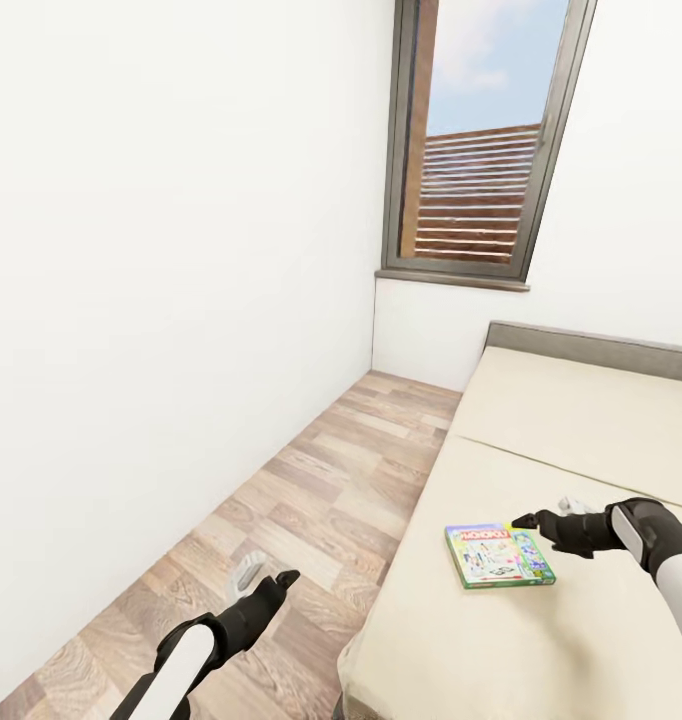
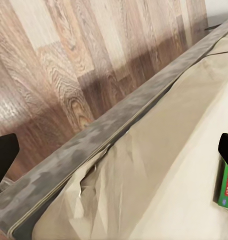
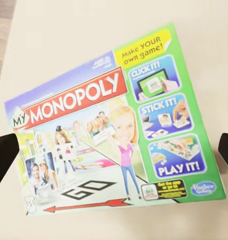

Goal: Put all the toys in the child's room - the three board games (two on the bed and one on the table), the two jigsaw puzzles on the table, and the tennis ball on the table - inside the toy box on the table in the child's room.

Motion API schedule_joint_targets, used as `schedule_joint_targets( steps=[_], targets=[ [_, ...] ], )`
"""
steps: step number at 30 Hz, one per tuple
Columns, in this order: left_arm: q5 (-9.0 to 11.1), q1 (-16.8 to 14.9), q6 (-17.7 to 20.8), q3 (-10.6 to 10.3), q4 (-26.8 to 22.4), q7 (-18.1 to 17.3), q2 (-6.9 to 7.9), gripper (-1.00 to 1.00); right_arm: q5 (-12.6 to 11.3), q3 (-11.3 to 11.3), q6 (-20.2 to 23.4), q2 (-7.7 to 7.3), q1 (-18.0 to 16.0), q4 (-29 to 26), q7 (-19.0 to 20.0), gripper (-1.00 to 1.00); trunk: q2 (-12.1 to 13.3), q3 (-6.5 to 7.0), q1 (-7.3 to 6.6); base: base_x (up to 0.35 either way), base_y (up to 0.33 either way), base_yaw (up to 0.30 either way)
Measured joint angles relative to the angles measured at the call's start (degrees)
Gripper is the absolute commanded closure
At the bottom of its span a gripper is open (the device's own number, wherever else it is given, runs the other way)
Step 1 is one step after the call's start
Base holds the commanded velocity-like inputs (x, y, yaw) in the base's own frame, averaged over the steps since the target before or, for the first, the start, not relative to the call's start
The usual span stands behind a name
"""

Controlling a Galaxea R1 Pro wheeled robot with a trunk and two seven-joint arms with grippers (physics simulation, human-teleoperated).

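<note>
Two dark fingertips (image 2: 3,156) of the left hand (image 2: 114,160) are showing at opposite edges, spread wide with nothing between them. Ahead of the hand, the bed's (image 2: 159,165) dark grey frame edge (image 2: 93,150) is running diagonally, with wrinkled beige sheet (image 2: 144,200) lying just past it. Beyond the frame, wood-plank floor (image 2: 78,55) is stretching away. Beside the far fingertip, the green edge of a Monopoly board game (image 2: 225,187) is lying on the sheet.
</note>
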Motion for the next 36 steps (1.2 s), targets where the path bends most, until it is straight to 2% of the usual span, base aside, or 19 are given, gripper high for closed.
schedule_joint_targets(
  steps=[12,19,26,32,36],
  targets=[
    [0.1,0.0,-0.1,0.0,0.0,0.0,0.07,-1.0,-0.3,0.1,-0.2,-0.22,0.0,-0.1,0.8,-1.0,-4.8,-2.15,2.64,0.0,0.0,0.0],
    [0.1,0.0,-0.1,0.0,0.0,-0.2,0.08,-1.0,-0.2,0.3,-0.2,0.07,0.0,-0.1,0.8,-1.0,-4.8,-2.16,2.64,0.0,0.0,0.0],
    [-0.1,0.0,-0.1,0.0,0.0,-0.1,0.08,-1.0,-0.6,0.1,-0.1,0.09,0.0,-0.2,1.0,-1.0,-7.6,-3.4,4.16,0.0,0.0,0.0],
    [-0.1,0.0,-0.1,0.0,0.0,-0.2,0.08,-1.0,-1.2,0.0,0.1,-0.07,0.0,-0.2,1.1,-1.0,-7.6,-3.41,4.18,0.0,0.0,0.0],
    [-0.1,0.0,-0.1,0.0,0.0,-0.3,0.08,-1.0,-0.6,0.1,-0.1,-0.15,0.0,-0.3,1.0,-1.0,-7.6,-3.41,4.18,0.0,0.0,0.0]
  ],
)
